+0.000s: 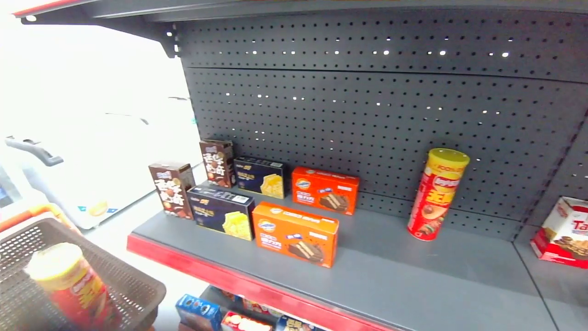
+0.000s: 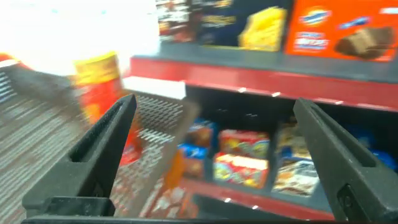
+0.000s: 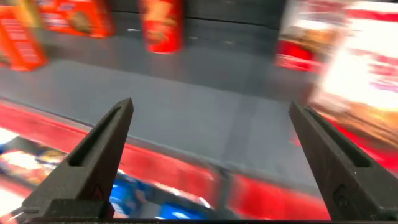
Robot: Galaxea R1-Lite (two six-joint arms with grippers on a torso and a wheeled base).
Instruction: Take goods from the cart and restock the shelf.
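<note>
Now the left gripper (image 2: 214, 104) and right gripper (image 3: 210, 106) are spread wide, holding nothing. Bare shelf (image 1: 376, 257) lies between the orange box (image 1: 296, 234) and the upright can (image 1: 437, 195).

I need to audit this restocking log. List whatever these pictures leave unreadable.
Red canister with yellow lid in the grey mesh basket: head view, blurred, base cut by the bottom edge.
Red-and-white carton: head view, cut by the right edge.
Lower-shelf packets: left wrist view, blurred.
</note>
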